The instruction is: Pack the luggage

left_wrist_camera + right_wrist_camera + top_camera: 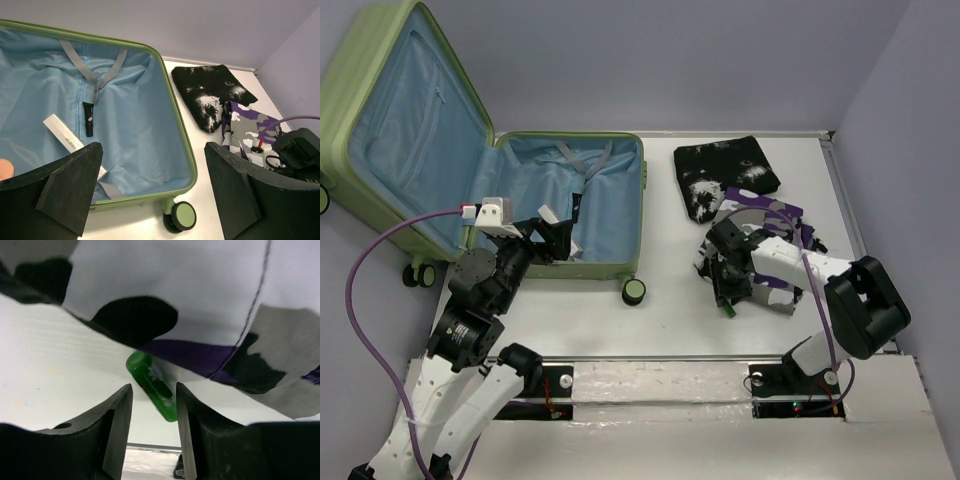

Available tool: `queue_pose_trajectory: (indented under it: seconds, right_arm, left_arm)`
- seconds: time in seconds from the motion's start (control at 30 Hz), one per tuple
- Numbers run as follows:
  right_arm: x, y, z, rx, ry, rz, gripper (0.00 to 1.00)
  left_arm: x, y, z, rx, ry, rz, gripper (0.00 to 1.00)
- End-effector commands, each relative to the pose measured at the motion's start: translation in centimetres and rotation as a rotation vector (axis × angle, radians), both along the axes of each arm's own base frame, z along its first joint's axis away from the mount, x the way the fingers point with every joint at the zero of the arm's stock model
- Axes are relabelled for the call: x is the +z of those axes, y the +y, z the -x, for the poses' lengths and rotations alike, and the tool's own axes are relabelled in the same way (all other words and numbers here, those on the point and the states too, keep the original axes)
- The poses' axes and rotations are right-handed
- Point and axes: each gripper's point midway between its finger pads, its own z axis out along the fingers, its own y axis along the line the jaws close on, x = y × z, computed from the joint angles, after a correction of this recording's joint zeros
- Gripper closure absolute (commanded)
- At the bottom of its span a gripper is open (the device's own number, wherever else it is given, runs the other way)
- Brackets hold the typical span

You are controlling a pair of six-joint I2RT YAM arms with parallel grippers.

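Note:
The light-green luggage (638, 185) lies open at the left, its lid (395, 120) propped up and its blue lining showing. A white box (67, 137) lies inside it. My left gripper (555, 240) hangs open and empty over its near edge, and in the left wrist view (152, 150) its jaws stand wide apart. My right gripper (728, 288) is low over the table by a purple camouflage cloth (770, 215). Its fingers (117, 415) are open on either side of a green translucent tube (152, 385) that sticks out from under the cloth (200, 285).
A black-and-white folded garment (725, 175) lies behind the camouflage cloth. A suitcase wheel (634, 291) sticks out at the near right corner. Grey straps with a black buckle (89, 120) lie inside the case. A wall corner rises at the right.

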Motion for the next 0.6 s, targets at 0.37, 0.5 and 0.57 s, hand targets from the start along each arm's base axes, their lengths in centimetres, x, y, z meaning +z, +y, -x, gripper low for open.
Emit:
queue_pose_trajectory:
  seconds: [0.37,0.5,0.57]
  right_arm:
    - [2.1,3.7,-0.3,0.000,-0.142,-0.123,0.93]
    - [7.7,7.1,-1.6,0.036,-0.261,-0.303,0.93]
    - [11.8,9.9,-3.8,0.065,-0.359,-0.423,0.93]
  left_arm:
    - [0.5,0.0,-0.2,0.001,-0.043,-0.005,0.05]
    - [0.3,-0.3,-0.3,-0.016,-0.036,-0.009,0.02]
    - [0.2,-0.7,-0.4,-0.031,-0.032,-0.010,0.01]
